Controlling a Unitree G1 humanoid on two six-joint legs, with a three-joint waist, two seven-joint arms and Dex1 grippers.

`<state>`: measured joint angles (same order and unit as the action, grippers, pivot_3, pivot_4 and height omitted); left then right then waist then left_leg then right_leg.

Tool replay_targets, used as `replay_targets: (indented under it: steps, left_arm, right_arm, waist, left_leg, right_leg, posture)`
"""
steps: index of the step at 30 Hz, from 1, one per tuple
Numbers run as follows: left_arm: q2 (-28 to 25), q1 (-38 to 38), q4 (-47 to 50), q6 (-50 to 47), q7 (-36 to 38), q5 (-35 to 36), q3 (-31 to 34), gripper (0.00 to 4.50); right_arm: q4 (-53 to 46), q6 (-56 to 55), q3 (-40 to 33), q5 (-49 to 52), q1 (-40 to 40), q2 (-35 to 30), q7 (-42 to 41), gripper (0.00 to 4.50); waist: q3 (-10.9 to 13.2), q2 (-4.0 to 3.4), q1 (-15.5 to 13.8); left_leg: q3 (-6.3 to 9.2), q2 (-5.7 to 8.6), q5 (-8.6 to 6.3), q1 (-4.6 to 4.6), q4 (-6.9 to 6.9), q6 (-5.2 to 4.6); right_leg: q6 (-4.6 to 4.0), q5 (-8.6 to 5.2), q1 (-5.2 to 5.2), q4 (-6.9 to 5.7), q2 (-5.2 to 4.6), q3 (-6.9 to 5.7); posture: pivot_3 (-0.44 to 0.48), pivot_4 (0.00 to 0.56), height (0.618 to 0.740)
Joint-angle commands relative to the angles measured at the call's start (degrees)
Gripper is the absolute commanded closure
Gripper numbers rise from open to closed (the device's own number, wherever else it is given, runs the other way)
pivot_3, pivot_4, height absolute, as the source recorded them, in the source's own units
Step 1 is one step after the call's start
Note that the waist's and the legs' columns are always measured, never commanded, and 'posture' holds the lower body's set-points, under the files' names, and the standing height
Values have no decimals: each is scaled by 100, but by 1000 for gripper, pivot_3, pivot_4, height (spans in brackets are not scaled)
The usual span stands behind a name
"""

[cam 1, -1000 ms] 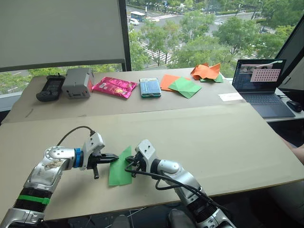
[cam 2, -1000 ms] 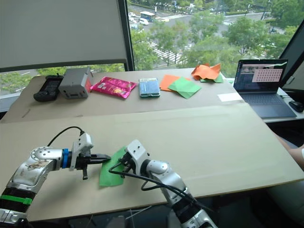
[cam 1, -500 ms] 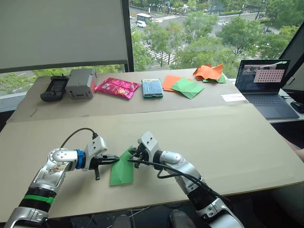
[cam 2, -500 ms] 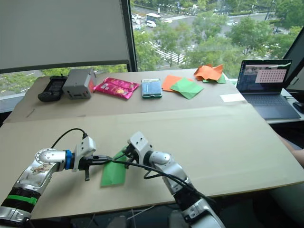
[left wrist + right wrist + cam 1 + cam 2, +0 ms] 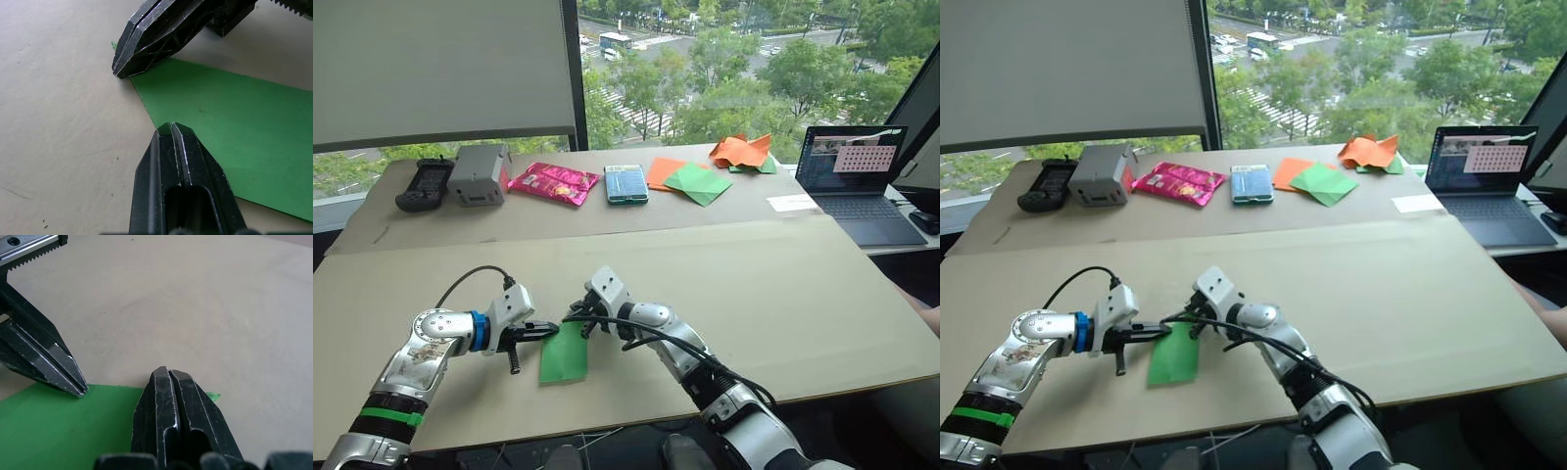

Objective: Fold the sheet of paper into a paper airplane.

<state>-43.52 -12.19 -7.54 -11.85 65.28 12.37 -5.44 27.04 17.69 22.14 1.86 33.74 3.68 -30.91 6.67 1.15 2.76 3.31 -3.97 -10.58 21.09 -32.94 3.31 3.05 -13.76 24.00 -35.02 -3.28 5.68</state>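
Observation:
The sheet of paper [image 5: 564, 357] is bright green and lies folded into a narrow flat piece on the tan table [image 5: 783, 294], near its front edge. My left gripper [image 5: 551, 331] is shut, and its tip rests on the paper's left edge [image 5: 161, 128]. From the right comes my right gripper [image 5: 574, 318], also shut, its tip pressing on the paper's far corner [image 5: 211, 395]. The two tips are close together, a short gap apart. In the left wrist view the right gripper [image 5: 121, 69] touches the paper's corner. The paper [image 5: 234, 132] lies flat on the table.
On the far table stand a black controller [image 5: 421, 183], a grey box [image 5: 476, 172], a pink packet [image 5: 549, 181], a blue-green box [image 5: 626, 182], orange and green sheets [image 5: 690, 178], crumpled orange paper [image 5: 739, 149] and a laptop [image 5: 857, 176].
My right gripper's tip has moved left and further away, towards the paper's far corner and closer to the left gripper. The paper's far end now lies lower and flatter. The left gripper hardly moved.

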Motion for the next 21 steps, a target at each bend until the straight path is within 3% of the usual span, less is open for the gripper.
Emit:
replay_targets:
  steps: [1,21]
  left_arm:
    - [-69,143,41,-153,8,-134,-111,4468]
    - [-82,133,56,-174,-13,-198,-123,4468]
  right_arm:
    - [303,-103,-92,-102,5,-56,18,4500]
    - [-170,-317,-134,-119,-456,-242,-321,4500]
  waist:
    - [-3,-2,1]
    - [-14,-7,-5]
  left_leg:
    - [0,0,0,0,0,0]
    - [0,1,0,0,-1,0]
  right_leg:
    - [0,0,-1,0,0,0]
    - [0,0,-4,1,-1,0]
  posture:
    - [0,150,725]
    - [0,150,725]
